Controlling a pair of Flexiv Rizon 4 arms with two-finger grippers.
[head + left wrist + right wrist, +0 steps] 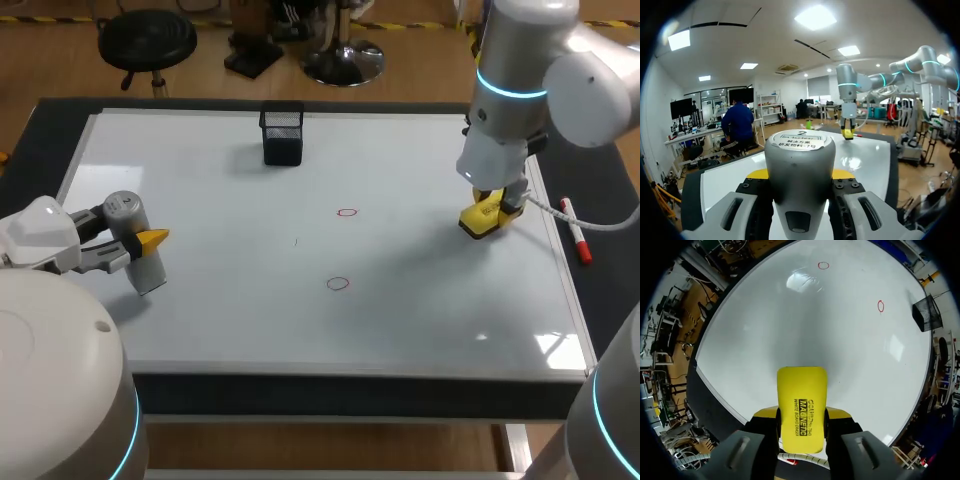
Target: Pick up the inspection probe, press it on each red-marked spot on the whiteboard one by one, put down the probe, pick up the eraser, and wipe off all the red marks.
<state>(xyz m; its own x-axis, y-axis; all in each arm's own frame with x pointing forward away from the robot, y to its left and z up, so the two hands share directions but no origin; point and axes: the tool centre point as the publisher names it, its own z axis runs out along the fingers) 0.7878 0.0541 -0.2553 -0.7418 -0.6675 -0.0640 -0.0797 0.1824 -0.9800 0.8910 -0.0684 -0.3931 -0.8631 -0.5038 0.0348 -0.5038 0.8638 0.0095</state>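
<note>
Left jaws clamped on grey cylindrical inspection probe (135,240), tilted, over left side of glossy white whiteboard (230,320). Right jaws gripping yellow block eraser (480,218) low at board's right side; contact unclear. Red ring mark (347,212) mid-board, second red ring (338,283) nearer front, both unwiped. Black mesh cup (282,134) near far edge.

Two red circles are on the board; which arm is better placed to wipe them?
Right. The right end effector grips the yellow eraser by the whiteboard's right edge; the left end effector holds the probe.
</note>
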